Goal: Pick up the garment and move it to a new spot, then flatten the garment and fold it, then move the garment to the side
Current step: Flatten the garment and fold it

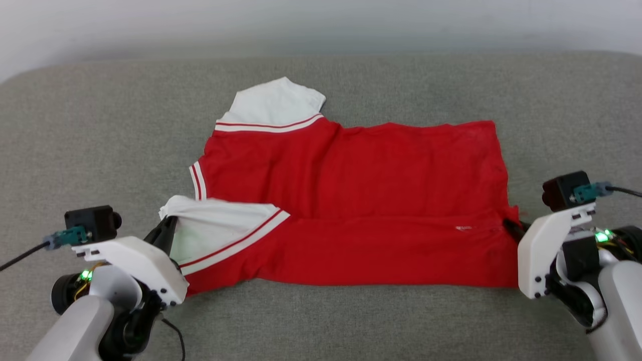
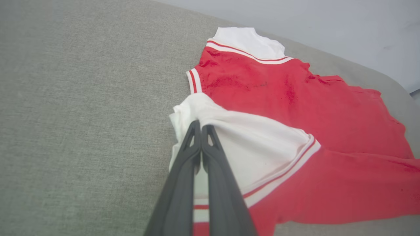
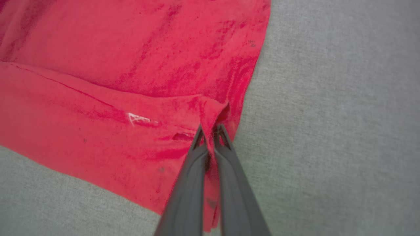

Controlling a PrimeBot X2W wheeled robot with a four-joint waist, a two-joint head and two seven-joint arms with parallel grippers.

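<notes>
The garment [image 1: 361, 175], a red T-shirt with white sleeves and striped trim, lies on the grey surface with its near long edge folded up over the body. My left gripper [image 1: 168, 223] is shut on the near white sleeve [image 2: 249, 147] at the shirt's left end; in the left wrist view the left gripper [image 2: 200, 126] pinches the sleeve's bunched edge. My right gripper [image 1: 509, 224] is shut on the folded red hem at the right end; the right wrist view has the right gripper [image 3: 210, 128] biting a red corner [image 3: 213, 111]. The far white sleeve [image 1: 273, 103] lies flat.
A grey fabric surface [image 1: 100, 125] stretches all round the shirt, with a pale wall [image 1: 321, 25] behind it. Cables run off both wrist cameras at the lower left and right.
</notes>
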